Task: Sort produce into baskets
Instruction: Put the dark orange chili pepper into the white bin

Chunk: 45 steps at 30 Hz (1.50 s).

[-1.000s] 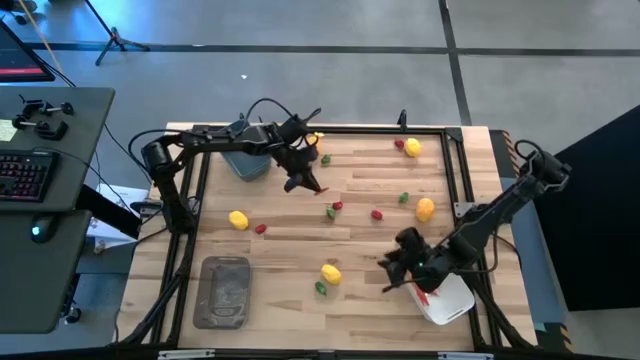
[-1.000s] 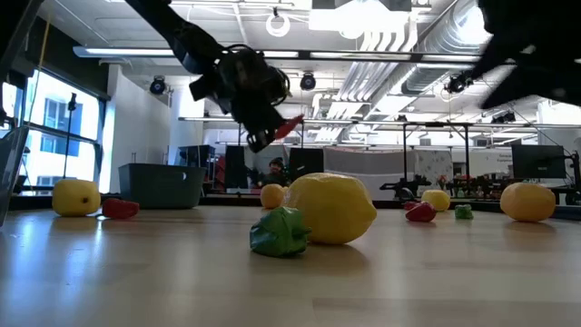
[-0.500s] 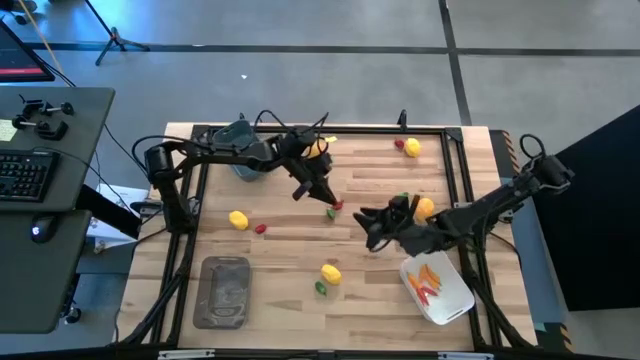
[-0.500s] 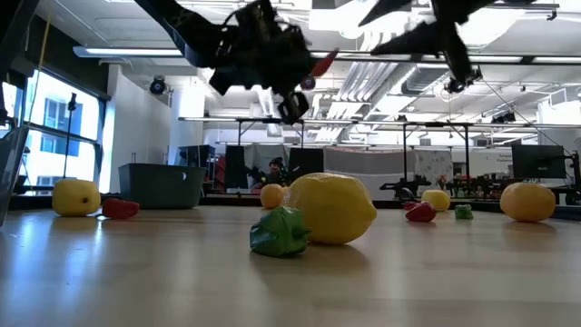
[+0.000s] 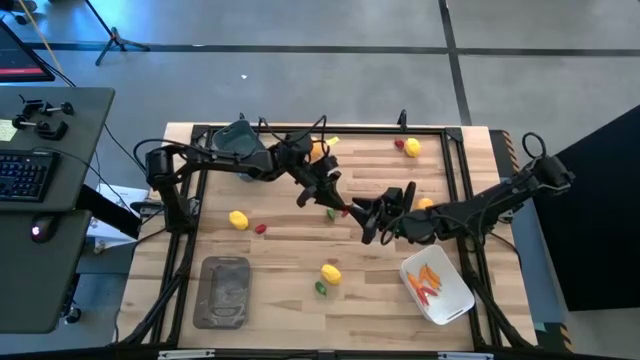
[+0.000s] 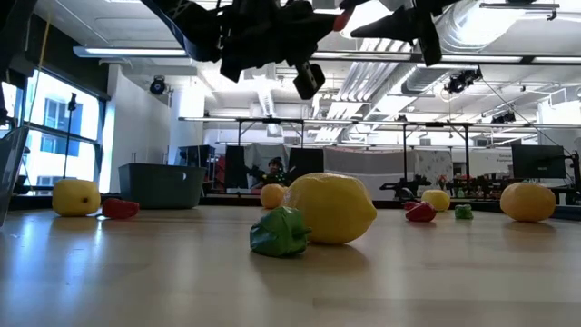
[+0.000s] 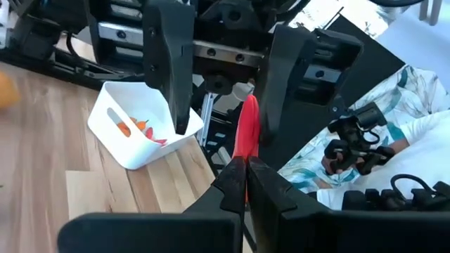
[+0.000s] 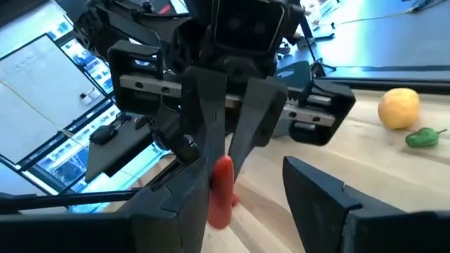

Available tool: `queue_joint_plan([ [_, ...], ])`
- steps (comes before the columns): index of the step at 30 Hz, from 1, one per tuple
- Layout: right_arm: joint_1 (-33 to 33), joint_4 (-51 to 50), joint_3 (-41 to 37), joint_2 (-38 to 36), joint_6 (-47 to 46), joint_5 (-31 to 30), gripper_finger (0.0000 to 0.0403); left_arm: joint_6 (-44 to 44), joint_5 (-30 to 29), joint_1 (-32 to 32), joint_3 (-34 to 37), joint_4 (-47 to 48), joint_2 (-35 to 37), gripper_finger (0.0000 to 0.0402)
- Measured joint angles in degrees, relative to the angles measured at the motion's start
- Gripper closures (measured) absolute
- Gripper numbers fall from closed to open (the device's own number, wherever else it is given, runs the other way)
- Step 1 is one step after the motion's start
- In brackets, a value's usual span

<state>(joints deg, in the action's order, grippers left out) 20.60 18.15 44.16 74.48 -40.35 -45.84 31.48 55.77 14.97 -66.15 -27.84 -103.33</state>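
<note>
The left gripper (image 5: 337,203) was clamped tight on a red piece (image 7: 245,132) and held it in the air over the middle of the table (image 5: 280,250), tip to tip with the right gripper (image 5: 365,215), whose jaws stood apart on either side of the piece without closing on it. The white tub (image 5: 440,288), with orange sticks (image 5: 428,280) inside, sat at the near right corner, the grey tray (image 5: 225,290) near left and the blue-grey tub (image 5: 236,140) far left. Lemons (image 5: 238,219) and other produce lay scattered between.

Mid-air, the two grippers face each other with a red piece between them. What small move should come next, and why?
Probably the right gripper closing on the red piece. The left gripper is shut on its end, and the piece already sits between the right's open fingers.
</note>
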Motion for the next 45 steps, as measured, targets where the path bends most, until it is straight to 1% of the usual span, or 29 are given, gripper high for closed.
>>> queue_joint_plan([
  [2, 0.0, 0.31, 0.0, 0.0, 0.94, -0.02, 0.024, -0.04, -0.66, -0.27, 0.0, -0.02, 0.01, 0.0401],
  [5, 0.0, 0.34, 0.0, 0.0, 2.08, 0.0, 0.0273, -0.02, -1.59, -0.57, 0.0, -0.14, 0.0, 0.0401],
  [7, 0.02, 0.5, 0.0, 0.0, 2.65, 0.01, 0.0311, 0.01, -2.09, -0.58, 0.0, -0.26, 0.0, 0.0401],
  [10, 0.02, 0.81, 0.0, 0.02, 4.16, 0.04, 0.0379, 0.26, -2.3, -0.54, 0.0, -0.19, 0.0, 0.0402],
  [11, 0.02, 1.02, 0.0, 0.0, 4.64, 0.04, 0.039, 0.28, -2.47, -0.55, 0.0, -0.19, 0.0, 0.0402],
  [15, 0.02, 1.57, 0.0, 0.0, 4.87, 0.16, 0.0385, -0.01, -3.85, -0.58, 0.0, -0.26, 0.0, 0.04],
  [18, 0.04, 2.35, 0.0, 0.0, 4.89, 0.17, 0.0397, -1.95, -4.1, -0.58, 0.0, -0.83, 0.02, 0.0391],
  [24, 0.23, 1.67, -0.02, -2.41, 4.99, 1.52, 0.04, -3.14, -5.24, -0.58, 0.0, -2.87, 0.08, 0.0354],
  [27, 0.98, -1.02, -0.02, -5.69, 6.2, 1.42, 0.04, -3.7, -7.85, -0.53, -0.02, -3.45, 0.1, 0.0334],
  [30, 2.55, -7.34, -0.02, -9.56, 5.96, 1.33, 0.0401, -5.52, -11.03, -0.3, -0.02, -3.58, 0.09, 0.0324],
  [33, 4.85, -15.38, -0.02, -13.61, 3.23, 1.39, 0.0401, -8.56, -11.95, -0.11, -0.02, -3.66, 0.09, 0.0322],
  [35, 6.66, -22.61, 0.0, -16.53, -1.67, 1.69, 0.0402, -10.02, -12.36, -0.1, -0.02, -3.61, 0.1, 0.0324],
  [38, 9.82, -35.1, 0.0, -20.14, -12.09, 2.72, 0.0402, -11.59, -13.39, -0.1, -0.02, -3.6, 0.09, 0.0326],
  [42, 13.32, -48.56, 0.0, -23.73, -25.46, 7.91, 0.0402, -13.71, -15.13, -0.14, -0.02, -3.52, 0.09, 0.0327],
  [45, 15.17, -55.7, 0.0, -24.77, -32.68, 14.62, 0.0402, -15.04, -15.22, -0.14, -0.02, -3.42, 0.09, 0.0328],
])
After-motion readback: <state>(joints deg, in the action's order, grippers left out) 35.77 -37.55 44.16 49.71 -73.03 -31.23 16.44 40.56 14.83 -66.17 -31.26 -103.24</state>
